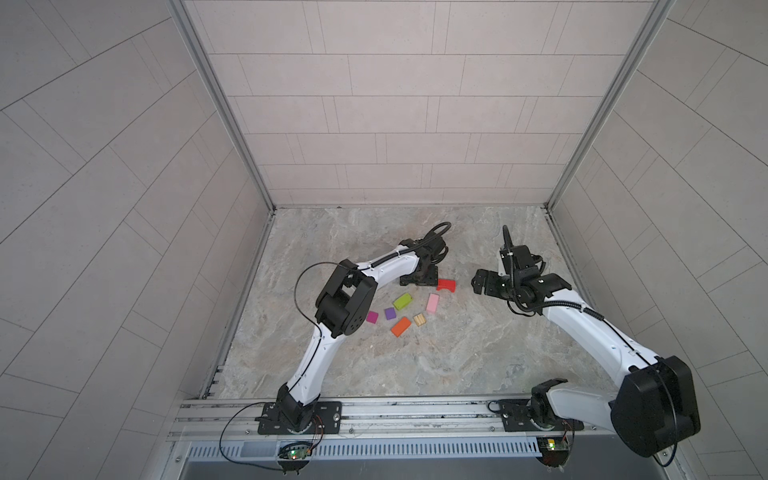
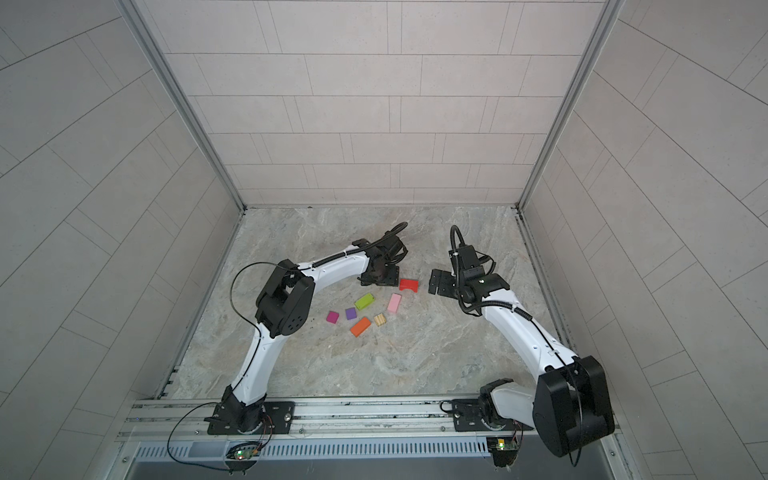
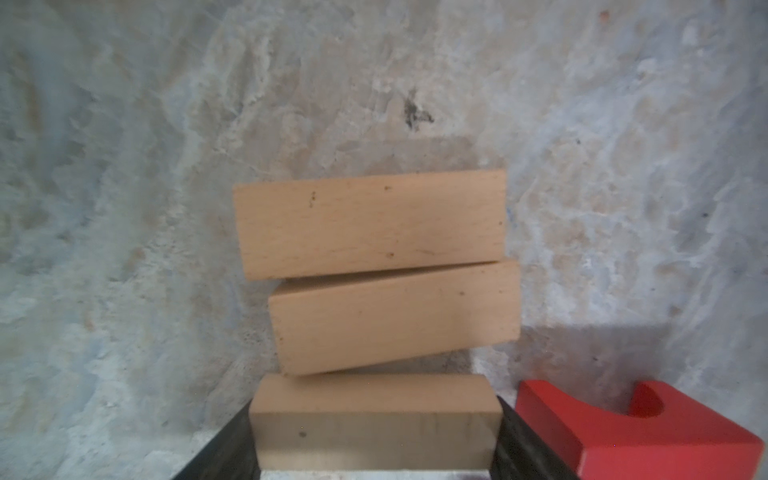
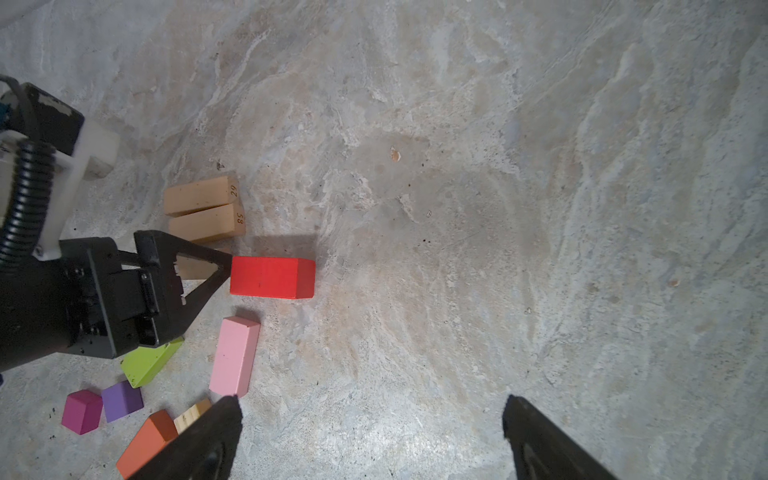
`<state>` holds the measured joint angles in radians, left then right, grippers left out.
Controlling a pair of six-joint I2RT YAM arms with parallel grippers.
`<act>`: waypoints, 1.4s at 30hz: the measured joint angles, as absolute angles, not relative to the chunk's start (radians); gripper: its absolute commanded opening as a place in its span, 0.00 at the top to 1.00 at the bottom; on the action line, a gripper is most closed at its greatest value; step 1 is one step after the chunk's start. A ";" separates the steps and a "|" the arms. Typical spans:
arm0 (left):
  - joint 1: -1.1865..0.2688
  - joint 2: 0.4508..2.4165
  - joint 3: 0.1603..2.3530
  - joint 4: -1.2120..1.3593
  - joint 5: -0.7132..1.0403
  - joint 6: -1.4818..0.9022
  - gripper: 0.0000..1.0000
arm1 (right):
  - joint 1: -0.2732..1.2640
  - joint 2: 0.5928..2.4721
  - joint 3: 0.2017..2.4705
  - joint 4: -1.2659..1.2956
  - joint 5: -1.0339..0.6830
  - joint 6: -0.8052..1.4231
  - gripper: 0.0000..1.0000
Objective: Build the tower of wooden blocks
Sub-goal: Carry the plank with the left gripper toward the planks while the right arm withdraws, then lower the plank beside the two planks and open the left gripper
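Observation:
Of the tower I see two tan bars (image 3: 370,224) (image 3: 395,318) lying flat side by side, touching, also in the right wrist view (image 4: 199,195). My left gripper (image 3: 374,432) (image 1: 419,278) (image 2: 380,277) is shut on a third tan bar (image 3: 374,415), held by its ends just in front of them. The red arch (image 1: 446,284) (image 3: 623,432) (image 4: 270,277) lies right beside that gripper. My right gripper (image 4: 371,405) (image 1: 477,283) (image 2: 434,282) hangs open over bare table, to the right of the arch.
Loose blocks lie in front of the left gripper: green (image 1: 402,301), pink (image 1: 432,303), purple cube (image 1: 390,313), magenta cube (image 1: 372,317), orange (image 1: 400,326) and a ridged tan piece (image 1: 419,320). The left arm's elbow (image 1: 345,303) looms next to the magenta cube. Walls enclose three sides.

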<state>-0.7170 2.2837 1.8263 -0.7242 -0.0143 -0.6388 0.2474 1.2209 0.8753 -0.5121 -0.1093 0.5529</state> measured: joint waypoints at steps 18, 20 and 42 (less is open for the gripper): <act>-0.717 2.297 1.847 -0.738 -0.027 -0.639 0.26 | 0.241 1.221 0.875 -0.512 -0.124 0.553 0.01; -0.717 2.297 1.847 -0.738 -0.026 -0.640 0.24 | 0.241 1.221 0.874 -0.512 -0.126 0.553 0.01; -0.717 2.284 1.847 -0.756 -0.009 -0.649 0.03 | 0.241 1.224 0.870 -0.517 -0.146 0.532 0.01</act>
<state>-0.7166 2.2845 1.8469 -0.7555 -0.0093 -0.6495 0.2409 1.2243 0.8696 -0.5171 -0.1459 0.5320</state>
